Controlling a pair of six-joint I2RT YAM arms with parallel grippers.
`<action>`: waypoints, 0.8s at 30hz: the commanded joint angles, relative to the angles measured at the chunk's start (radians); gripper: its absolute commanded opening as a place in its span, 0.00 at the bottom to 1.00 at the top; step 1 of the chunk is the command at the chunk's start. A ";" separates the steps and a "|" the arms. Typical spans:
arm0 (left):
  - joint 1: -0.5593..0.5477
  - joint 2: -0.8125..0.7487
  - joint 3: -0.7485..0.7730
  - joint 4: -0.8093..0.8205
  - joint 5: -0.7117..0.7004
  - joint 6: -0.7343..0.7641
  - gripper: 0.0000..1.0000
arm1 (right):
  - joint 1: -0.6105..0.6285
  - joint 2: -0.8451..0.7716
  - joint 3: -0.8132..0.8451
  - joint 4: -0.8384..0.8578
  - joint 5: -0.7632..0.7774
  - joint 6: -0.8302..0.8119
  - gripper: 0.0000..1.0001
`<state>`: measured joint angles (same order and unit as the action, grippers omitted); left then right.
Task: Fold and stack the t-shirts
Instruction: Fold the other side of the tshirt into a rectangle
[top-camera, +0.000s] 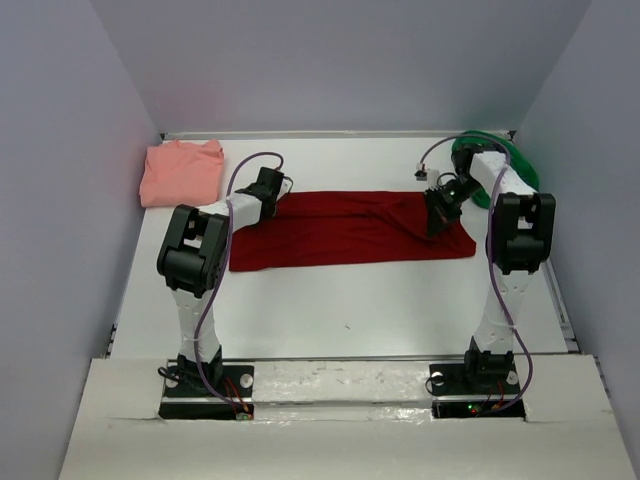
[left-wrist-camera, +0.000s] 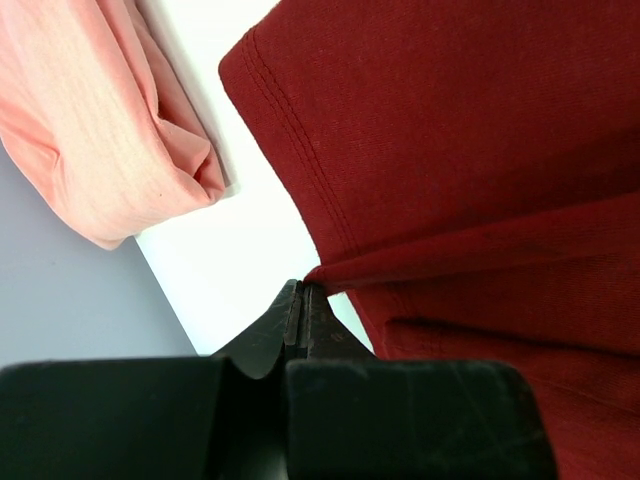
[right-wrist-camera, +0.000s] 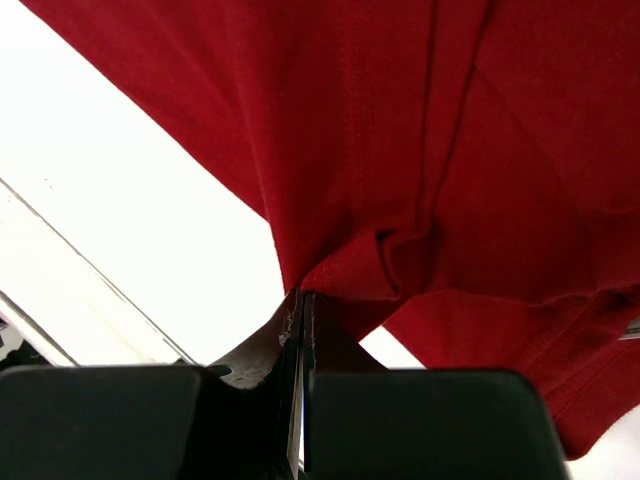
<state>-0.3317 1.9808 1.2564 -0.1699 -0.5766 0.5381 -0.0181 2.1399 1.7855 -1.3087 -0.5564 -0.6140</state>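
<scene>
Dark red t-shirt (top-camera: 350, 230): pinched both ends, left gripper (left-wrist-camera: 303, 292) and right gripper (right-wrist-camera: 303, 300) clamped on cloth. Risk: thin bite slipping mid-fold, skewed crease.

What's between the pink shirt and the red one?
Only a bare strip of white table separates the pink shirt from the red shirt, clearest in the left wrist view.

The spread t-shirt (top-camera: 350, 232) lies on the table (top-camera: 350, 320), stretched between the left gripper (top-camera: 272, 188), which pinches its left edge at one end, and the right gripper (top-camera: 437, 215), which pinches it near the other end. The folded t-shirt (top-camera: 182, 172) lies left of and beyond the left gripper, apart from the spread t-shirt. The heaped t-shirt (top-camera: 527, 170) lies right of and beyond the right gripper, partly behind that arm.
</scene>
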 joint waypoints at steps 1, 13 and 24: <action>-0.001 -0.053 -0.006 0.006 -0.014 -0.007 0.00 | 0.016 0.000 -0.018 0.015 0.041 -0.010 0.00; -0.001 -0.045 -0.002 0.009 -0.025 -0.001 0.00 | 0.046 0.028 -0.031 -0.009 0.044 -0.013 0.83; -0.001 -0.063 0.000 0.004 -0.040 0.000 0.00 | 0.046 -0.024 0.049 -0.101 -0.013 -0.026 1.00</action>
<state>-0.3317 1.9808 1.2564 -0.1684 -0.5846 0.5385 0.0212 2.1685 1.7596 -1.3228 -0.5163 -0.6247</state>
